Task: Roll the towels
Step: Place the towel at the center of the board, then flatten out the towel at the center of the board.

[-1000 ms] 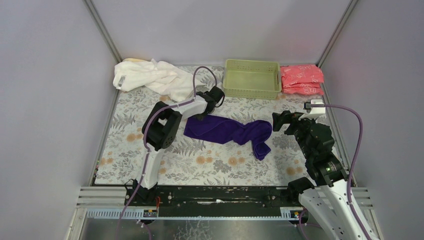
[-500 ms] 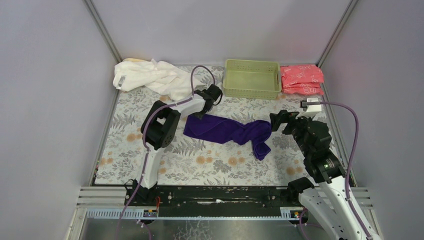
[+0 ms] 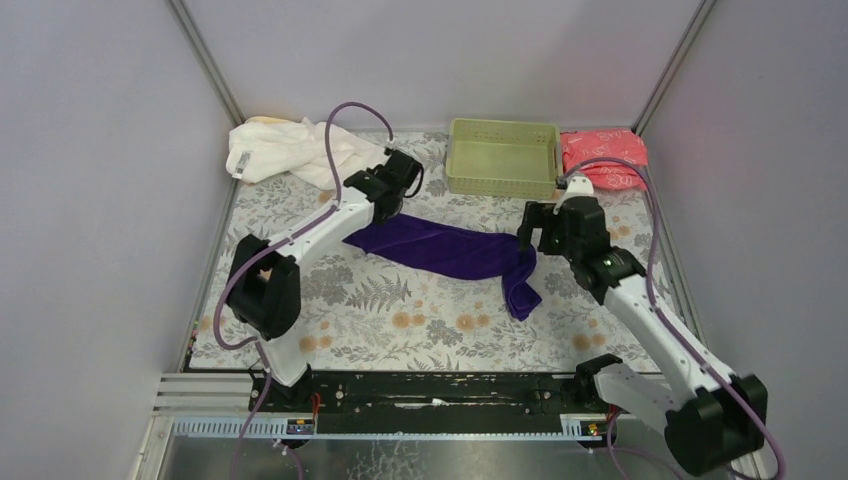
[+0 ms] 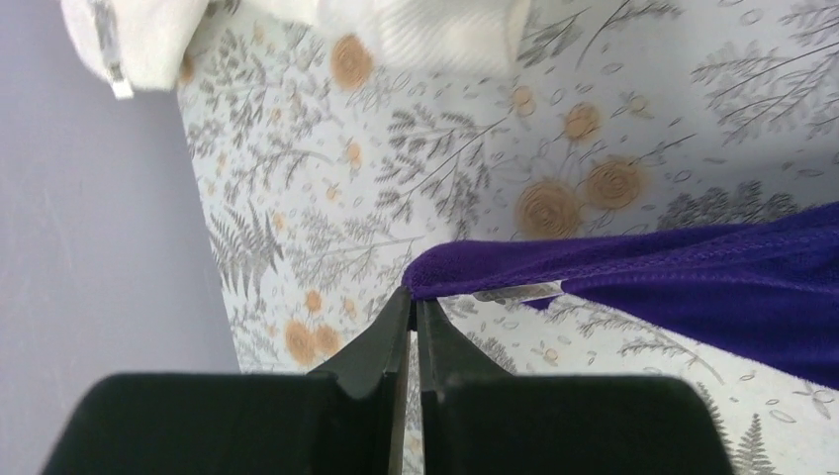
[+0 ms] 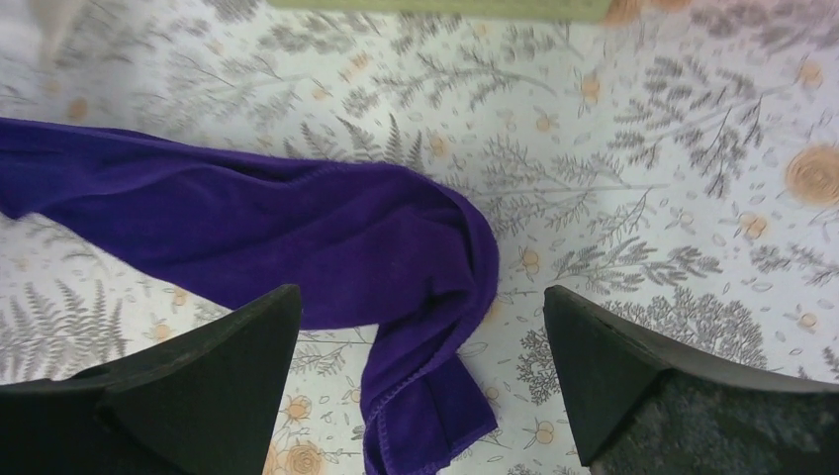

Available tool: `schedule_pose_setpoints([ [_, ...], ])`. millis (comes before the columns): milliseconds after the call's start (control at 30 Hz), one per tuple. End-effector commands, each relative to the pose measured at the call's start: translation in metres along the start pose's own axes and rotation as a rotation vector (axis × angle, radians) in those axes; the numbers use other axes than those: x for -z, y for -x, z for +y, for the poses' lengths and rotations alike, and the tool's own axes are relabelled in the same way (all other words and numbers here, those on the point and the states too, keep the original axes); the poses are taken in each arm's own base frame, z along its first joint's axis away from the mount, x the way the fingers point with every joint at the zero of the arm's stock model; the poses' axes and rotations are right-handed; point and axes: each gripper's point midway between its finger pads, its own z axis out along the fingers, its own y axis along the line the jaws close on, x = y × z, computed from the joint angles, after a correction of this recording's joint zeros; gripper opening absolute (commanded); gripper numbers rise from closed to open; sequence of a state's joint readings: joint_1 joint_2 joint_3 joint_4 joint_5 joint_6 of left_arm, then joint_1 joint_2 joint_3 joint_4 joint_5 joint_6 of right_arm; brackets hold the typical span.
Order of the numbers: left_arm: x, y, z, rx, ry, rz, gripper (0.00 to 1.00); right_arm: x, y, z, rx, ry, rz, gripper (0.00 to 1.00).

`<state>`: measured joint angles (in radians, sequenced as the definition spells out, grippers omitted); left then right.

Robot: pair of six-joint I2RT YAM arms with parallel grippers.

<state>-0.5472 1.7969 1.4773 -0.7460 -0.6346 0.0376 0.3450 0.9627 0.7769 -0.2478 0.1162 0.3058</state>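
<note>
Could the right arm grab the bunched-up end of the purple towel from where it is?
Probably yes. The right claw hangs wide open just above the purple towel, its bunched end showing between the fingers, with nothing in between.

Things laid out on the table [image 3: 400, 320]
The middle towel [image 3: 450, 252] is spread centrally; behind are set the rear towel [image 3: 290, 155] left, basket [image 3: 500, 185], packets [image 3: 603, 158] right.

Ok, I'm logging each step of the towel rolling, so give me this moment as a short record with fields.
left gripper: shut, pinching a corner of the purple towel
right gripper: open, above the towel's other, bunched end
purple towel: stretched out, not rolled
white towel: crumpled at the far left corner, untouched
green basket: at the far edge
pink packets: right of basket
</note>
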Motion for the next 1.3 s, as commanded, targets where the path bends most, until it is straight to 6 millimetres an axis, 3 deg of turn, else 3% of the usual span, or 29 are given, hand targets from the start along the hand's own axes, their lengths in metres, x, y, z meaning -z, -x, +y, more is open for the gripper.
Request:
schedule_pose_setpoints([
  [0, 0.003, -0.039, 0.019, 0.068, 0.117, 0.078, 0.00, -0.024, -0.001, -0.006, -0.055, -0.083, 0.036, 0.99],
  [100, 0.010, -0.048, 0.028, 0.110, 0.149, 0.072, 0.00, -0.049, -0.021, -0.005, -0.037, -0.091, 0.138, 0.99],
  [200, 0.015, -0.054, 0.032, 0.140, 0.153, 0.060, 0.00, -0.070, -0.039, -0.002, -0.024, -0.079, 0.218, 0.92],
  [367, 0.016, -0.057, 0.038, 0.161, 0.168, 0.033, 0.00, -0.101, -0.048, 0.016, -0.027, 0.007, 0.257, 0.84],
  [533, 0.012, -0.060, 0.049, 0.201, 0.187, 0.039, 0.00, -0.126, -0.064, 0.016, -0.004, 0.002, 0.331, 0.75],
  [633, 0.011, -0.063, 0.058, 0.233, 0.201, 0.047, 0.00, -0.131, -0.075, 0.020, -0.001, 0.035, 0.363, 0.58],
  [733, 0.010, -0.064, 0.067, 0.268, 0.213, 0.050, 0.00, -0.131, -0.077, 0.027, 0.009, 0.076, 0.379, 0.30],
  [800, 0.011, -0.065, 0.077, 0.296, 0.229, 0.047, 0.00, -0.126, -0.065, 0.022, 0.033, 0.043, 0.363, 0.06],
  [833, 0.012, -0.065, 0.081, 0.310, 0.237, 0.044, 0.00, -0.121, -0.055, 0.018, 0.047, 0.019, 0.343, 0.01],
  [967, 0.022, -0.064, 0.100, 0.361, 0.278, 0.013, 0.00, -0.095, -0.006, 0.012, 0.082, -0.033, 0.222, 0.00],
  [1067, 0.030, -0.066, 0.114, 0.401, 0.318, -0.009, 0.00, -0.076, 0.010, 0.023, 0.080, 0.028, 0.183, 0.02],
  [1133, 0.037, -0.070, 0.123, 0.431, 0.343, -0.023, 0.00, -0.069, 0.002, 0.032, 0.084, 0.078, 0.215, 0.09],
  [1233, 0.049, -0.077, 0.138, 0.485, 0.385, -0.053, 0.00, -0.059, -0.034, 0.047, 0.108, 0.167, 0.343, 0.22],
  [1267, 0.053, -0.079, 0.142, 0.500, 0.395, -0.066, 0.00, -0.054, -0.047, 0.052, 0.114, 0.188, 0.392, 0.31],
])
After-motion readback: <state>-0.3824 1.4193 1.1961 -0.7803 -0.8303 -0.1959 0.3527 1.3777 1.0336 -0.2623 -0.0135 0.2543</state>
